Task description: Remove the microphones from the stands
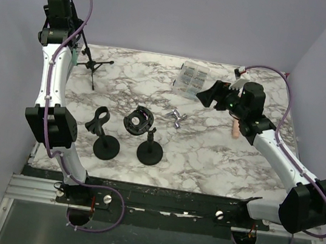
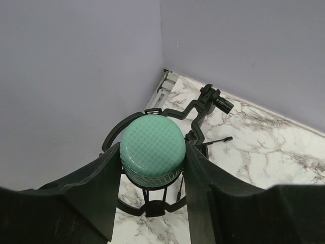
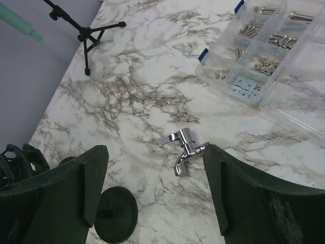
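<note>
The microphone's mint-green mesh head [image 2: 151, 145] sits between my left gripper's [image 2: 154, 155] two black fingers, which press on both sides of it. The black ring of the stand's mount [image 2: 152, 206] circles it just below. In the top view the left gripper [image 1: 59, 16] is high at the back left corner, above the black tripod stand [image 1: 92, 64]; the arm hides the microphone there. The right wrist view shows the green handle end [image 3: 18, 20] above the tripod [image 3: 86, 35]. My right gripper [image 1: 207, 96] is open and empty over the table's middle right.
A chrome tap [image 1: 177, 117] lies mid-table below the right gripper [image 3: 155, 152]. A clear parts box [image 1: 191, 77] stands at the back. Two black round-base holders [image 1: 105, 144] [image 1: 149, 151] and a black ring mount [image 1: 138, 121] stand near the front. A pinkish object [image 1: 234, 129] lies right.
</note>
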